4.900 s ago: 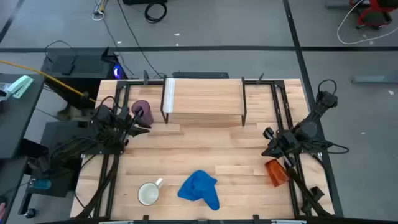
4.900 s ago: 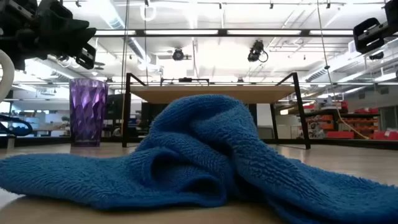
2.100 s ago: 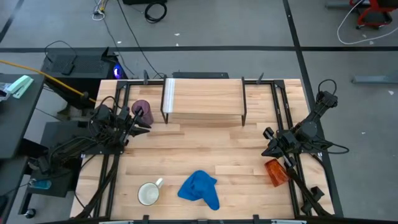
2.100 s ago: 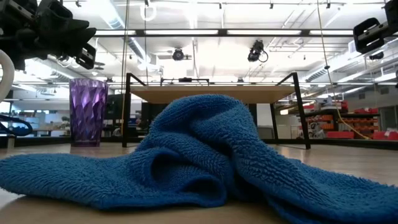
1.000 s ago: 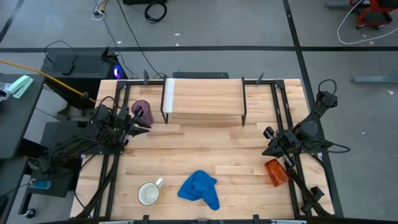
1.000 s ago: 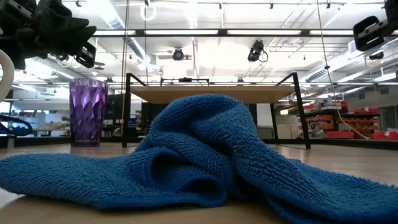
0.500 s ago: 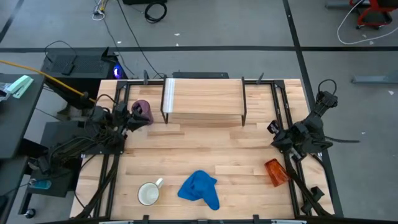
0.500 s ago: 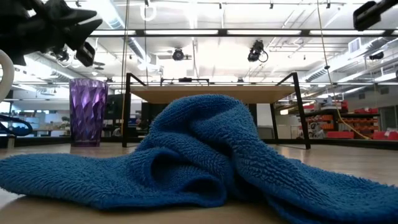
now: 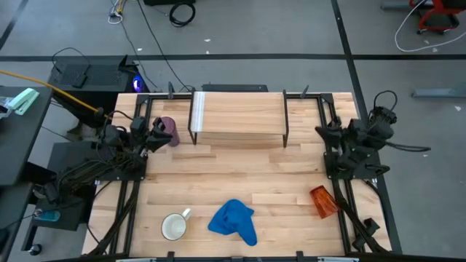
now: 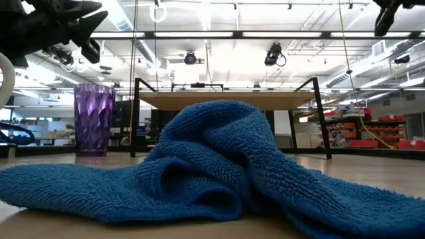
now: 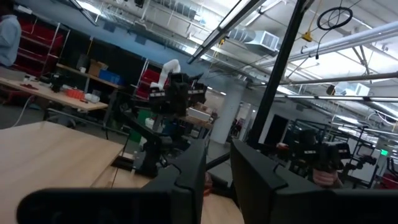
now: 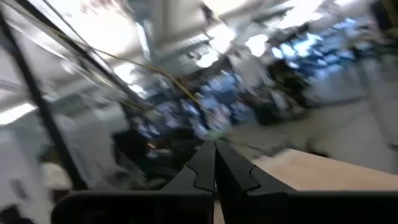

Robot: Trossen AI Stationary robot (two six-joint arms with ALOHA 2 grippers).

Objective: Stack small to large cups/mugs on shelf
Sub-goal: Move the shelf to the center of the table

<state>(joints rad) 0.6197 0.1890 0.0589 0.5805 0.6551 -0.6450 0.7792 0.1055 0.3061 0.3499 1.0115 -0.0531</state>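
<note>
A translucent purple cup (image 9: 167,130) (image 10: 93,119) stands upright on its base on the tabletop, just left of the shelf (image 9: 240,116) (image 10: 226,99). My left gripper (image 9: 154,135) (image 11: 217,154) hovers beside and above the cup's rim, open, with nothing between its fingers. A white mug (image 9: 174,227) stands upright near the front edge. An orange cup (image 9: 322,201) seems to lie on its side by the right edge. My right gripper (image 9: 321,132) (image 12: 216,152) is shut and empty, raised off the shelf's right end.
A crumpled blue cloth (image 9: 234,221) (image 10: 219,166) lies near the front edge, right of the mug. The shelf stands on thin black legs (image 9: 285,120) with a white strip (image 9: 198,113) at its left end. Black frame rails (image 9: 341,211) run along both table sides.
My right gripper has risen and swung toward the table's far edge, away from the orange cup, tipping upward as it went. My left gripper has tipped upward and rolled beside the purple cup, hardly changing place. No cup has moved.
</note>
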